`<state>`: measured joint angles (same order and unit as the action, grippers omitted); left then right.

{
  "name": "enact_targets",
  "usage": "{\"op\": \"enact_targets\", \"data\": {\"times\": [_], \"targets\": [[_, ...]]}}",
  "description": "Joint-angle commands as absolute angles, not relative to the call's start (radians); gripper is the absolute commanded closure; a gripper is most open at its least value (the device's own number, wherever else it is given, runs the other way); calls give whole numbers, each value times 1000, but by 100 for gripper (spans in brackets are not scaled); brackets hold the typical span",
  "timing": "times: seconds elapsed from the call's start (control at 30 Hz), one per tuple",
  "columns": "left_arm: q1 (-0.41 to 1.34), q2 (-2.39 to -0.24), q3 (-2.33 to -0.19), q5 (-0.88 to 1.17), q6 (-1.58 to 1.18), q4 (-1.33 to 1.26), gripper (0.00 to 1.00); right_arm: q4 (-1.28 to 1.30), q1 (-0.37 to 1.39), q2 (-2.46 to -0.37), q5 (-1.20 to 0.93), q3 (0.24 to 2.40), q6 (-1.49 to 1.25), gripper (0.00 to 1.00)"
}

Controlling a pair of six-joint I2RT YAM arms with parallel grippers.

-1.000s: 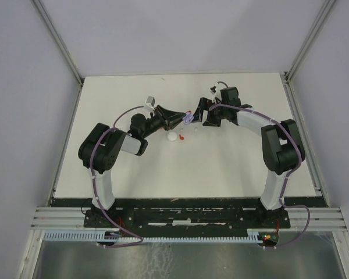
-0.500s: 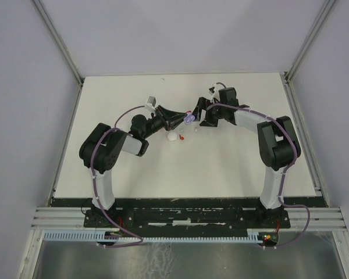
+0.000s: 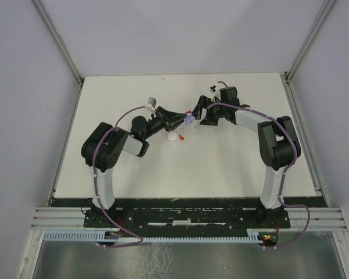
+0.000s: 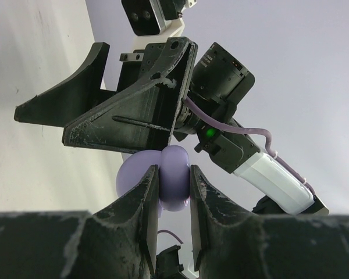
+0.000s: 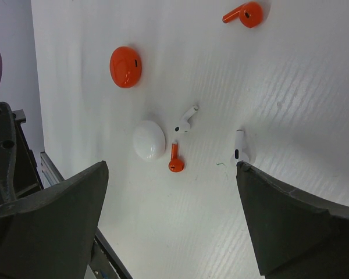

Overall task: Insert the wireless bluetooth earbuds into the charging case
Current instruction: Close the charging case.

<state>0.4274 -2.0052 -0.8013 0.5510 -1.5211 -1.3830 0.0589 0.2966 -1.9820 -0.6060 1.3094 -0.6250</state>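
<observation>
1. The left claw (image 4: 173, 174) is clamped tight on a rounded lavender case (image 4: 131, 174). It holds the case off the table (image 5: 291, 87), just beyond the white disc (image 5: 149, 139).
2. The right claw (image 5: 171, 174) hangs beside that case, fingers spread wide and holding nothing.
3. Just beside the white disc lie a white earbud (image 5: 187, 118) and an orange earbud (image 5: 174, 158). A second white earbud (image 5: 238, 148) is near it. A second orange earbud (image 5: 244, 14) and an orange disc (image 5: 125, 66) lie farther from it.
4. We judge that no earbud is seated yet.
5. The case is round and narrowly pinched, so a push from the right claw could twist it or pop it free.
6. The nearest earbuds crowd the white disc, so wide fingers closing there could shove the disc or flick a tiny earbud away.
</observation>
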Motion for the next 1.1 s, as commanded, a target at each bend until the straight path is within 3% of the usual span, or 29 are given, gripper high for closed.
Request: {"op": "enact_targets", "data": {"times": [0.0, 1.07], "targets": [[434, -2018, -815, 534, -1555, -1465, 97, 5, 301, -1969, -636, 1318, -625, 1], [499, -1938, -863, 513, -1546, -1408, 97, 141, 309, -1987, -539, 1403, -561, 1]]}}
